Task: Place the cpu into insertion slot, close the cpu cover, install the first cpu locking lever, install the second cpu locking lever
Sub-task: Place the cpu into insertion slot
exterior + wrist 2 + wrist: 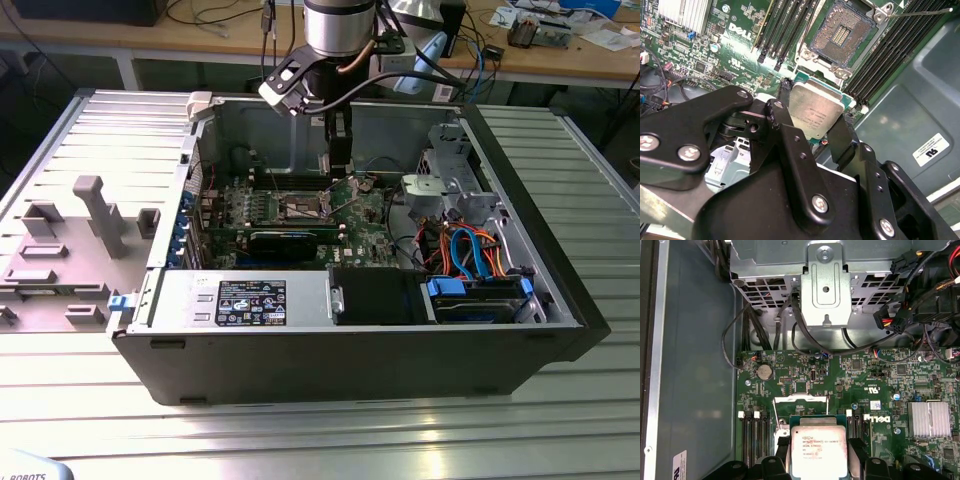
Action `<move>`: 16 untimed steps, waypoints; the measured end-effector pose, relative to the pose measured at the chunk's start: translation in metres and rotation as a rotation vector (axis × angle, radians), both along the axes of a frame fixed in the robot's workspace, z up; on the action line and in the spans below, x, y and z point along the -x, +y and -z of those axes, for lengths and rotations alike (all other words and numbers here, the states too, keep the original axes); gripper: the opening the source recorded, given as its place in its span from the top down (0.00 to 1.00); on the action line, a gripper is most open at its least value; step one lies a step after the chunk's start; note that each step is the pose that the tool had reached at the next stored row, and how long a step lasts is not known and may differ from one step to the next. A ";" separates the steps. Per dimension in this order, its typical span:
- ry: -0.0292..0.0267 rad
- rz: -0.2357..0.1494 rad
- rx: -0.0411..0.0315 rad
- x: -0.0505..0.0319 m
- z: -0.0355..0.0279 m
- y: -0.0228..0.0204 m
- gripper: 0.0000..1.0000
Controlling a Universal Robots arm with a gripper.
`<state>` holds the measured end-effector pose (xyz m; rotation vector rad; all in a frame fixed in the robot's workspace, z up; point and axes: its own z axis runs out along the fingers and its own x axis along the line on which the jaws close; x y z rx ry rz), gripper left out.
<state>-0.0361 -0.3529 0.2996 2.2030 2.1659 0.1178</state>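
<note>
The fingers (841,136) of the gripper (812,117) are clamped on two opposite edges of the cpu (815,112), metal top facing the camera, held above the board just short of the insertion slot (841,34).

The grip is only on thin edges, so a nudge could probably twist or drop the chip. If it comes down tilted or out of square, a corner could dig into the slot's bare contact field and bend it.

The slot lies open. What looks like the cpu cover (800,399) stands raised in the first wrist view, and a thin locking lever (920,12) juts out beside the slot; either could snag a finger.

Memory slots (790,30) flank the slot closely on both sides, so sideways room is tight.

Farther off, the loose cables (735,340) and the drive cage (825,285) stand well apart, and so does the case wall (400,125). The case rests on the ribbed bench (300,430).
</note>
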 end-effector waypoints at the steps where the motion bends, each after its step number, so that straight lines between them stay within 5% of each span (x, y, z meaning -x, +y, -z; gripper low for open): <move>1: 0.0000 0.000 0.0000 0.0000 0.0000 0.0000 0.46; 16: 0.0000 0.026 0.0000 0.0000 0.0028 0.0000 0.46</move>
